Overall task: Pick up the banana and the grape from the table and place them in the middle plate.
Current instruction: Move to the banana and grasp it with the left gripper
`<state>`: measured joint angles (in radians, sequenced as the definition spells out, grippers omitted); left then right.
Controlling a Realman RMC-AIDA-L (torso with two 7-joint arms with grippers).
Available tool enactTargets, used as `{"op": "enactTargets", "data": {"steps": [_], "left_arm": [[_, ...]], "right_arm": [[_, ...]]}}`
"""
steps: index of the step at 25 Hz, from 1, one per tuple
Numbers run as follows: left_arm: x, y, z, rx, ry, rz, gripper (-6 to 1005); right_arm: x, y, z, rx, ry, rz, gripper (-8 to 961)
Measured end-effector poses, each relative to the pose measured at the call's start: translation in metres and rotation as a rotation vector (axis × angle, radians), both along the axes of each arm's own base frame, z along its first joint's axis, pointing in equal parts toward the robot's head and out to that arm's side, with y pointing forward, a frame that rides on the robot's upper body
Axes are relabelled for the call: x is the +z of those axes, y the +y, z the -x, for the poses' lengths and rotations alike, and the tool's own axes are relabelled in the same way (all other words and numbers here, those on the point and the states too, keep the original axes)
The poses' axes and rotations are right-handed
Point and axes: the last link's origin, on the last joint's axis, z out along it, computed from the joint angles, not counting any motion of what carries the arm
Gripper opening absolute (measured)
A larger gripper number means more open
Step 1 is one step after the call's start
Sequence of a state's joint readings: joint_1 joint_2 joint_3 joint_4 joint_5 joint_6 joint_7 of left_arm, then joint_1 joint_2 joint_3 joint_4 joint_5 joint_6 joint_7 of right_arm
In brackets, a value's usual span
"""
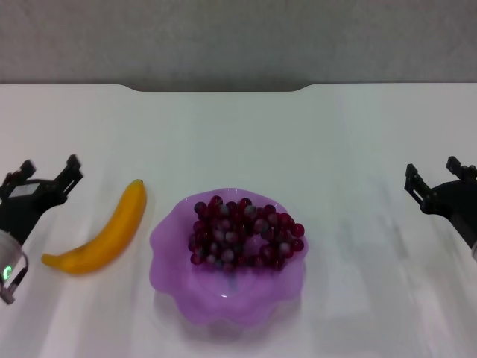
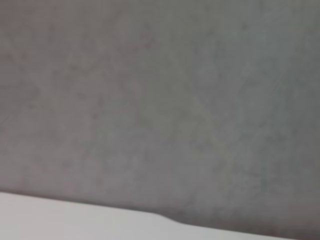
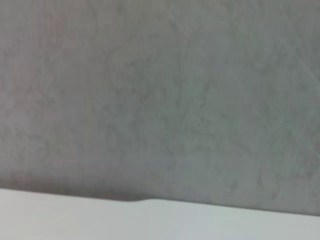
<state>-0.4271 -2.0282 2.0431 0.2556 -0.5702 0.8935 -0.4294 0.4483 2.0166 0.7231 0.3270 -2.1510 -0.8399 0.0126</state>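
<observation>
The grape (image 1: 244,233), a bunch of dark red-purple berries, lies inside the purple middle plate (image 1: 179,294) with its wavy rim, at the centre front of the white table (image 1: 238,134). The yellow-orange banana (image 1: 104,240) rests on the table just left of the plate, apart from it. My left gripper (image 1: 49,174) hovers open to the left of the banana, with nothing between its fingers. At the far right my right gripper (image 1: 434,175) stands open and holds nothing. Both wrist views show only the grey wall and the table's far edge.
The table's far edge (image 1: 216,89) has a notch in front of a grey wall (image 1: 238,37). The same wall (image 2: 160,100) fills the left wrist view, and the wall (image 3: 160,100) fills the right wrist view too.
</observation>
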Motion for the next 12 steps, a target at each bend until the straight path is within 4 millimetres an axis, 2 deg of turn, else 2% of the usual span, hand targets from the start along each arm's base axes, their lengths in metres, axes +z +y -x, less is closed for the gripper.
{"op": "enactTargets", "data": {"steps": [7, 12], "left_arm": [[0.016, 0.007, -0.025, -0.143, -0.118, 0.094, 895], [0.022, 0.015, -0.033, -0.144, -0.122, 0.170, 894]], "right_arm": [[0.000, 0.000, -0.003, -0.006, -0.016, 0.010, 753], [0.001, -0.001, -0.006, -0.011, -0.032, 0.017, 753]]}}
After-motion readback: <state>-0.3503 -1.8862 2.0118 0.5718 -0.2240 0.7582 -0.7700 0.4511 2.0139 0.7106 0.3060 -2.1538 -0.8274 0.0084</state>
